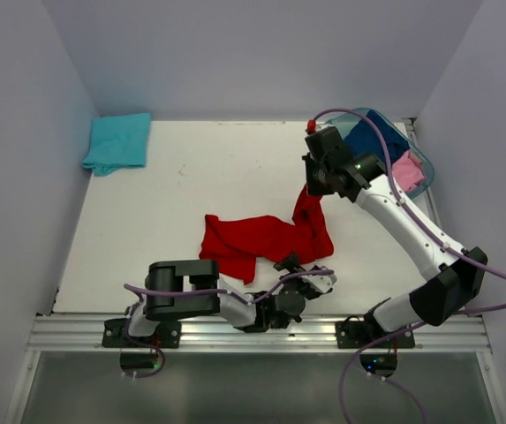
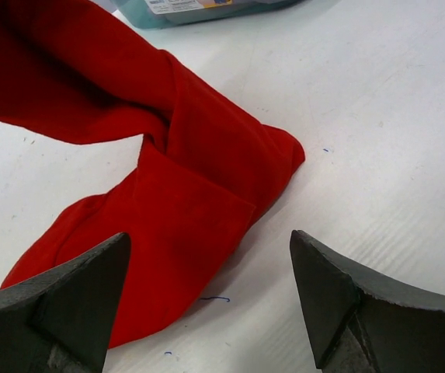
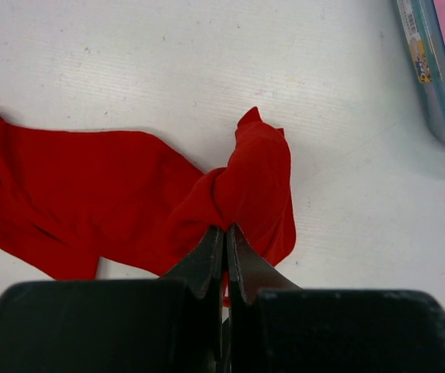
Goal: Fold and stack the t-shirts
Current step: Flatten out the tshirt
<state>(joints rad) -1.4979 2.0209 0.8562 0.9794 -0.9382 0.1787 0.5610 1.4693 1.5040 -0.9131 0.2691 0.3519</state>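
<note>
On the desk [image 1: 147, 221], in the top view, the red t-shirt [image 1: 257, 238] lies crumpled near the middle, with one end lifted by the right hand [image 1: 311, 187]. The left hand [image 1: 308, 272] is low at the shirt's near edge. A turquoise t-shirt [image 1: 118, 141] lies folded in the far left corner. A navy t-shirt [image 1: 378, 140] and a pink t-shirt [image 1: 407, 172] sit in the teal basket [image 1: 426, 164] at the far right.

In the left wrist view, the hand is released, its fingers wide apart before a twisted fold of red cloth and grasping nothing.

In the right wrist view, the hand is clenched on a bunch of the red cloth.

I judge the step to be spreading this shirt flat. Next, the left hand must close on a free edge so both can pull it open.
</note>
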